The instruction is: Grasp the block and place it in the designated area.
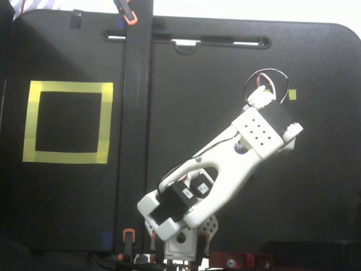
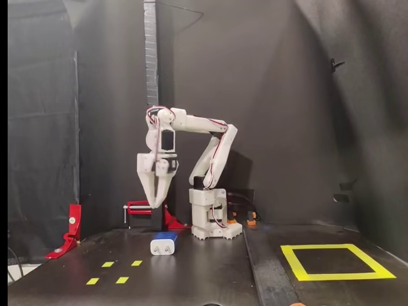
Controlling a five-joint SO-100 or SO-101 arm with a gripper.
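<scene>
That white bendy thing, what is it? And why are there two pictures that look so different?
It is a small robot arm bolted to a black table. At its end hangs a gripper, two fingers for pinching things. It holds nothing right now and points down above a little blue and white block standing on the table.

Two cameras watch the same moment. One fixed view looks straight down from above, so you see the arm's back, and the block is almost hidden beneath it. The other fixed view looks from the front.

The big yellow tape square is where the block should go. It shows from above too. The tiny yellow squares are only marks.
</scene>
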